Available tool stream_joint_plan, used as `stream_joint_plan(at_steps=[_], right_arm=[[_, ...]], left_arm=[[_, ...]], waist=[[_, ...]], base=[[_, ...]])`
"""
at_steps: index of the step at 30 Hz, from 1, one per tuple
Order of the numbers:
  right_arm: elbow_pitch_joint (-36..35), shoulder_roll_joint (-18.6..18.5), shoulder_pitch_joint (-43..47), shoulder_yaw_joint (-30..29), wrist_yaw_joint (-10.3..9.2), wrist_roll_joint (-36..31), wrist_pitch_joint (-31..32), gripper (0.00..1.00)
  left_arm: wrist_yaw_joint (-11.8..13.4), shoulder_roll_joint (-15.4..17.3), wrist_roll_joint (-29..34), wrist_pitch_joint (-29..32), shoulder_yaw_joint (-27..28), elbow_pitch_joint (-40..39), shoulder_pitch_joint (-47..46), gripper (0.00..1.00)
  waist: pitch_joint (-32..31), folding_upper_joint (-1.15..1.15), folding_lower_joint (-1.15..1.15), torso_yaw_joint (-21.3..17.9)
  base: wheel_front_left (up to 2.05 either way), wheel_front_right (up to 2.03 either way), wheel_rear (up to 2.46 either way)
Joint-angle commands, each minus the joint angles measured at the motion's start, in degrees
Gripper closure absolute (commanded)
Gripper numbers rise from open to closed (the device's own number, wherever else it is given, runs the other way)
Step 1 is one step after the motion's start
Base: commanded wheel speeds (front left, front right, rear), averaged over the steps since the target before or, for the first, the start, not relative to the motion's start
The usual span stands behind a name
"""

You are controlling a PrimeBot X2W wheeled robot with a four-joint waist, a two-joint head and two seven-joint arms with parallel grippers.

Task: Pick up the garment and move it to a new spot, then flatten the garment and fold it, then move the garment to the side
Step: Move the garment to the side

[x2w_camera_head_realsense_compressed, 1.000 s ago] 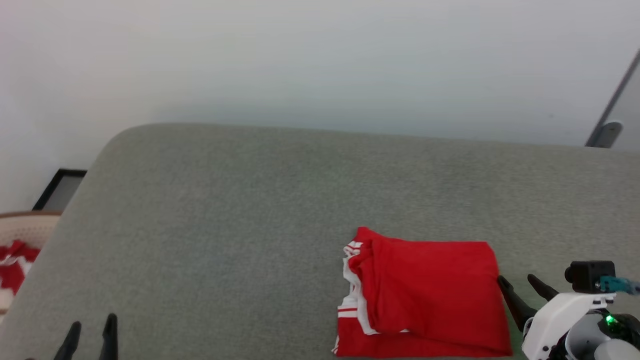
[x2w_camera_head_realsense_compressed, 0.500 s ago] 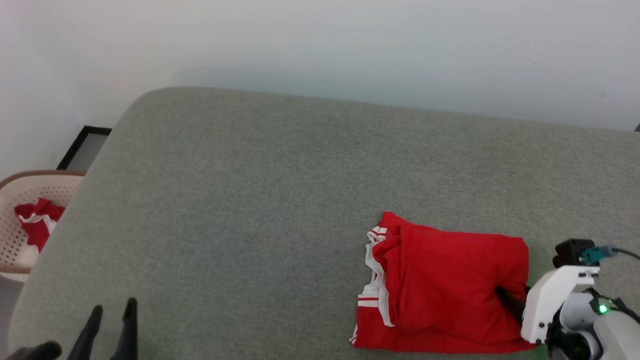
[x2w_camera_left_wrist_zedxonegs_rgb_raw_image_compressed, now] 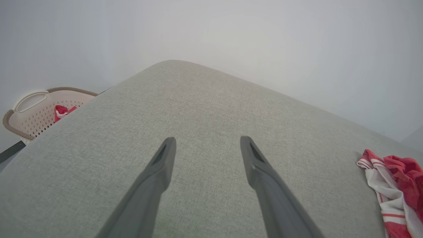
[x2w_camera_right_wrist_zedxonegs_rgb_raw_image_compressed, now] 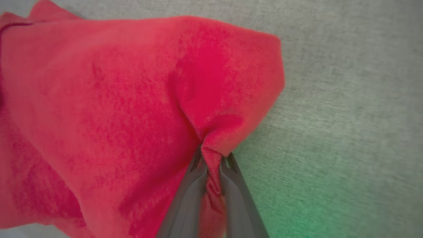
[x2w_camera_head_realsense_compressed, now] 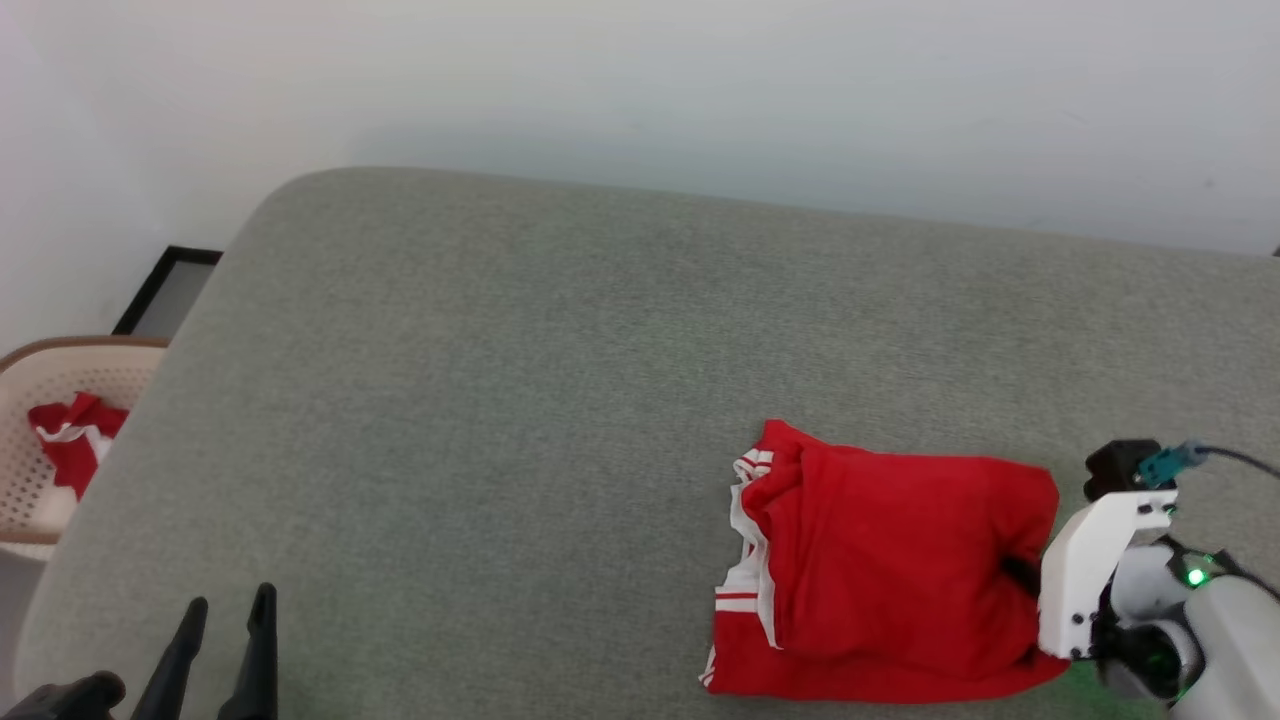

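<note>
The garment (x2w_camera_head_realsense_compressed: 880, 575) lies folded on the grey cushioned surface (x2w_camera_head_realsense_compressed: 560, 400) at the lower right, red with white striped trim showing along its left edge. My right gripper (x2w_camera_head_realsense_compressed: 1018, 572) is at the garment's right edge, and the right wrist view shows its fingers (x2w_camera_right_wrist_zedxonegs_rgb_raw_image_compressed: 198, 172) shut on a pinched fold of red cloth (x2w_camera_right_wrist_zedxonegs_rgb_raw_image_compressed: 211, 148), which puckers around them. My left gripper (x2w_camera_head_realsense_compressed: 222, 630) stands open at the lower left, far from the garment, nothing between its fingers (x2w_camera_left_wrist_zedxonegs_rgb_raw_image_compressed: 165, 158). The garment's trim edge (x2w_camera_left_wrist_zedxonegs_rgb_raw_image_compressed: 383, 185) appears at the right of the left wrist view.
A pale perforated basket (x2w_camera_head_realsense_compressed: 40, 400) with red and white cloth in it stands off the surface's left edge, also seen as the basket (x2w_camera_left_wrist_zedxonegs_rgb_raw_image_compressed: 36, 112) in the left wrist view. A plain wall (x2w_camera_head_realsense_compressed: 640, 90) runs behind. A dark frame (x2w_camera_head_realsense_compressed: 165, 290) lies on the floor.
The head camera shifted early on. My right gripper moved in from beside the garment's right edge and has shut on the cloth, bunching it. The left gripper has stayed open.
</note>
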Motion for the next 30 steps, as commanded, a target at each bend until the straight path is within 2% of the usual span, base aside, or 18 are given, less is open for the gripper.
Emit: stream_joint_plan(at_steps=[1,21,30], right_arm=[[-0.7,-1.6,-0.5,0.1,-0.14,-0.7,0.7,1.00],[-10.8,-14.9,-7.0,-5.0,-0.13,-7.7,6.8,1.00],[-12.3,-21.3,-11.2,-4.7,-0.13,-11.1,4.5,1.00]], left_arm=[[-0.1,0.1,-0.1,-0.4,0.1,-0.3,0.0,0.00],[-0.2,0.8,0.8,-0.9,-3.4,-0.9,-6.7,0.00],[-0.2,2.1,0.4,-1.0,-6.1,-1.2,-11.3,0.00]], waist=[[0.1,0.00,0.00,-0.9],[4.5,0.00,0.00,-11.8],[8.6,0.00,0.00,-16.6]], base=[[0.00,0.00,0.00],[0.00,0.00,0.00],[0.00,0.00,0.00]])
